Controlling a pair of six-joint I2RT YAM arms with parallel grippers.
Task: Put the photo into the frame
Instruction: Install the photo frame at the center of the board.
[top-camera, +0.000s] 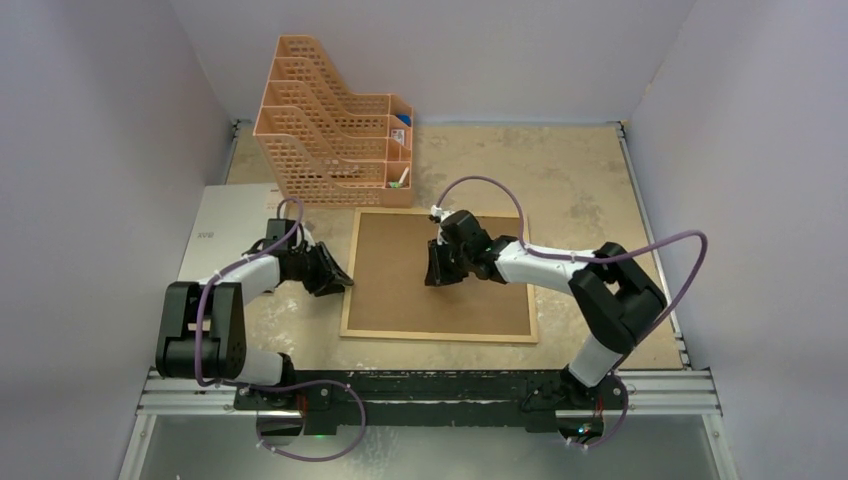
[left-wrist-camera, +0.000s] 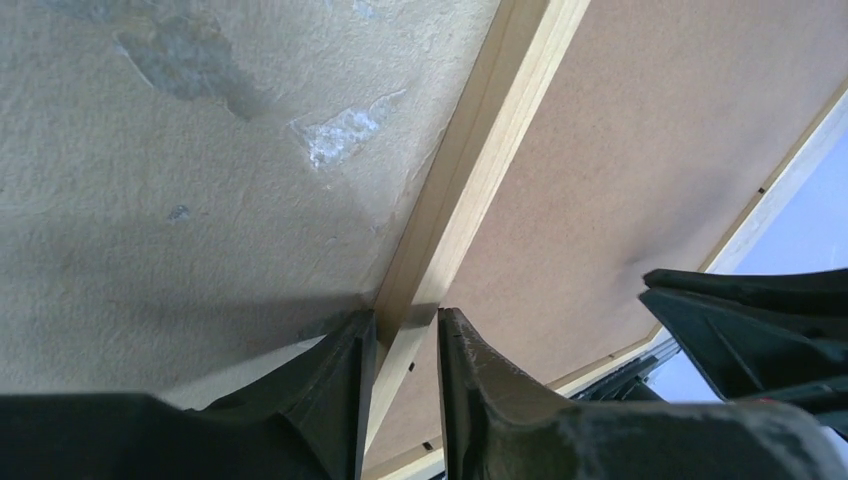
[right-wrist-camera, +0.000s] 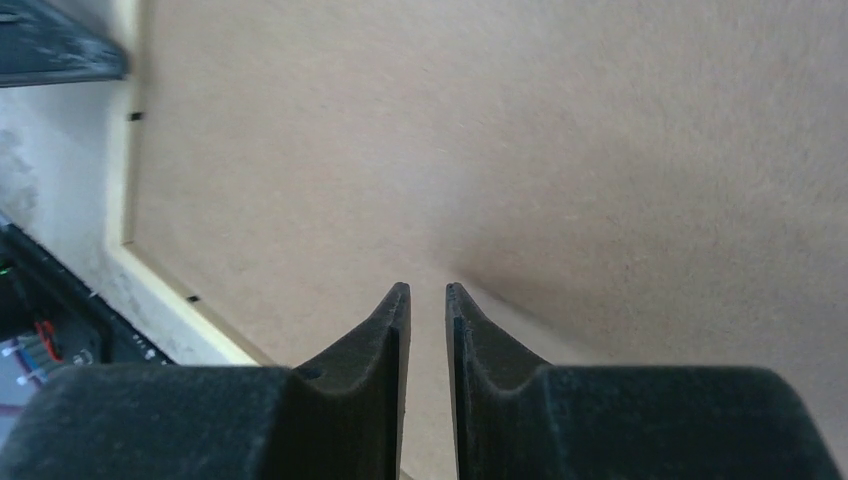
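Observation:
The frame (top-camera: 440, 335) lies flat at the table's centre, its back filled by a brown backing board (top-camera: 400, 270). The photo is hidden. My left gripper (top-camera: 338, 283) is at the frame's left side. In the left wrist view its fingers stand on either side of the light-wood rail (left-wrist-camera: 480, 170), closing on it at the tips (left-wrist-camera: 405, 318). My right gripper (top-camera: 437, 275) hovers low over the board's upper middle. Its fingers (right-wrist-camera: 427, 290) are open by a narrow gap with nothing between them, above bare board (right-wrist-camera: 500, 150).
An orange lattice organizer (top-camera: 330, 140) stands behind the frame at the back left. A pale sheet (top-camera: 228, 228) lies at the table's left edge, behind my left arm. White walls enclose the table on three sides.

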